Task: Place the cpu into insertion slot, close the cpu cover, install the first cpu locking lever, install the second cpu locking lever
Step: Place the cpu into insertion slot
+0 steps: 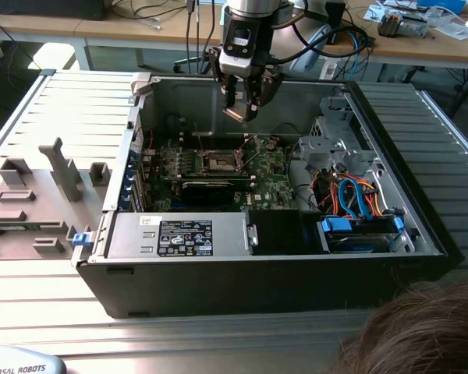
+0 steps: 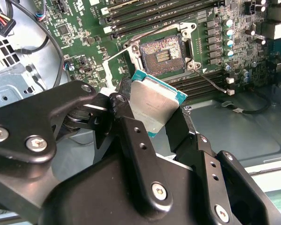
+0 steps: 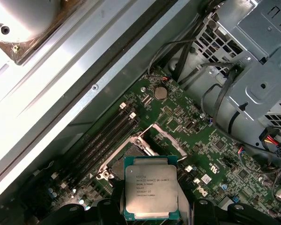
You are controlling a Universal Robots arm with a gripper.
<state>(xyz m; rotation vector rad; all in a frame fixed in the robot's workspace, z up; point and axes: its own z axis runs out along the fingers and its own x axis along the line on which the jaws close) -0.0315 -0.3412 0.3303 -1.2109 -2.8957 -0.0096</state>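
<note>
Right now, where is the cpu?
In the second wrist view the cpu is clamped in the gripper, held above the motherboard, near the open slot.

Bright, even room light, shaded interior.
Glare whitens the grey sheet-metal case wall [image 3: 47, 93] in the first wrist view; the silver-topped square cpu [image 2: 152, 105] gleams; the green circuit board [image 1: 277, 167] lies in shadow.

This looks like a lab. An open computer [image 1: 218, 280] sits on a metal table [image 1: 86, 101]. Desks [image 1: 140, 27] behind hold cables [image 1: 191, 35].
</note>
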